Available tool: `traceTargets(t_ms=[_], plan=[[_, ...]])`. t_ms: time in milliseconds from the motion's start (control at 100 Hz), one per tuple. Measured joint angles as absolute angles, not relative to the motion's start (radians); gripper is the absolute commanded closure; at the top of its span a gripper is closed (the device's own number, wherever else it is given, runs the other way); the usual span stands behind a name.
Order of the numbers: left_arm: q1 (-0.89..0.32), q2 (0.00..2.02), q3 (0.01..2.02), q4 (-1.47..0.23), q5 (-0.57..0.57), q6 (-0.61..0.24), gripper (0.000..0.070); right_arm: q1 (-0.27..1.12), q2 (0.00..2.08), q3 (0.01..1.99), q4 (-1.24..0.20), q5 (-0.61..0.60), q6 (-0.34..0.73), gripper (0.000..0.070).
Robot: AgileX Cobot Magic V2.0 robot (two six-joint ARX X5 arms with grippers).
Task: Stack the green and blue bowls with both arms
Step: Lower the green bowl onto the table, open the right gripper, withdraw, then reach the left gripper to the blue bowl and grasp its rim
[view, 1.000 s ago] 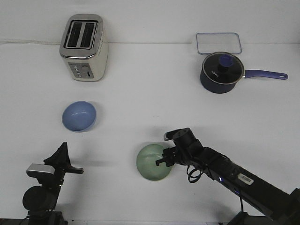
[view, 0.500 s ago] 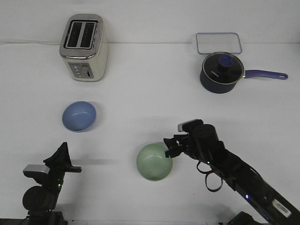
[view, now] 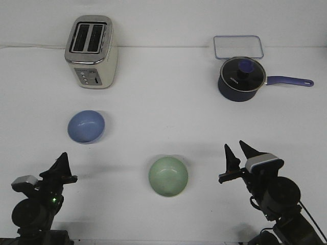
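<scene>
**Both bowls on the table, neither arm holding one**

While the two bowls lie apart on the white table (view: 163,97), the stacking is, by my judgement, not yet begun; only the front view is given, so it carries everything. In that view the green bowl (view: 168,176) sits upright near the front edge, about midway between the arms; the blue bowl (view: 86,126) sits upright farther back and to the left, well apart from it; both look empty. The right gripper (view: 236,159) hangs to the right of the green bowl, clear of it, fingers spread and holding nothing; the left gripper (view: 59,167) hangs in front of the blue bowl, not touching it, and its fingers are shut on nothing. The next move likely calls for one arm to take a bowl by its rim, lift it, and seat it inside the other. A toaster (view: 91,51) stands at the back left; a lidded saucepan (view: 242,77) and a clear container (view: 238,47) at the back right; none lies between the bowls, so the path looks unobstructed.
</scene>
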State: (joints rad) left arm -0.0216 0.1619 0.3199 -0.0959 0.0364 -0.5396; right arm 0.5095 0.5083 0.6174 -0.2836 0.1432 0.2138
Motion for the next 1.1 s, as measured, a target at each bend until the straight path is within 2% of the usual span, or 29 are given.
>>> traceTargets(t_ms=[180, 250, 280, 330, 350, 400, 440, 470, 850, 1100], plan=[[-0.022, 0.445, 0.538, -0.204, 0.033, -0.445, 0.0687, 0.509, 0.406, 0.486, -0.324, 0.170, 0.214, 0.0383], [-0.022, 0.568, 0.642, -0.264, 0.033, -0.396, 0.0665, 0.509, 0.382, 0.476, -0.332, 0.181, 0.214, 0.0383], [-0.022, 0.621, 0.686, -0.293, 0.033, -0.375, 0.0614, 0.509, 0.374, 0.476, -0.332, 0.184, 0.214, 0.0383], [-0.022, 0.707, 0.754, -0.339, 0.033, -0.344, 0.0485, 0.509, 0.365, 0.476, -0.331, 0.188, 0.214, 0.0382], [-0.022, 0.743, 0.780, -0.355, 0.033, -0.332, 0.0395, 0.509, 0.364, 0.476, -0.331, 0.187, 0.214, 0.0382], [-0.022, 0.821, 0.830, -0.384, 0.033, -0.313, 0.0237, 0.509, 0.363, 0.476, -0.333, 0.185, 0.214, 0.0383], [-0.022, 0.878, 0.861, -0.403, 0.033, -0.302, 0.0157, 0.509, 0.363, 0.476, -0.336, 0.184, 0.214, 0.0382], [-0.020, 0.914, 0.879, -0.416, 0.033, -0.298, 0.0134, 0.509, 0.363, 0.476, -0.338, 0.184, 0.214, 0.0382], [0.078, 1.191, 0.925, -0.416, 0.033, -0.298, 0.0121, 0.509, 0.363, 0.476, -0.354, 0.183, 0.214, 0.0382], [0.134, 1.357, 0.925, -0.334, 0.086, -0.298, 0.0122, 0.509, 0.363, 0.476, -0.354, 0.176, 0.214, 0.0382]])
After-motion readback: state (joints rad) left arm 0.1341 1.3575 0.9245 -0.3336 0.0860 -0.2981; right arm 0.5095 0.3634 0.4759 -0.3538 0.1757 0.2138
